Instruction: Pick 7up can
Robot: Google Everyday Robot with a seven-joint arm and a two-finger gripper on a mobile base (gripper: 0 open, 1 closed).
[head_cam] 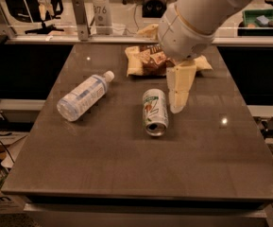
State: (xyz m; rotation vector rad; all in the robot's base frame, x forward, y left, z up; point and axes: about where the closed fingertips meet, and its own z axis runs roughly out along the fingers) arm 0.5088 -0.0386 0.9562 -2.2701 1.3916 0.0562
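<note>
The 7up can (154, 111) lies on its side near the middle of the dark table (126, 169), its open silver end toward the front. Its body is pale white-green with a green and red logo. My gripper (178, 105) hangs just to the right of the can, its cream-coloured fingers pointing down, close beside the can's far half and above the table top. It holds nothing that I can see.
A clear plastic water bottle (83, 96) with a white cap lies on its side at the left. A brown chip bag (148, 59) lies at the back, partly behind my arm. Desks and chairs stand beyond the table's far edge.
</note>
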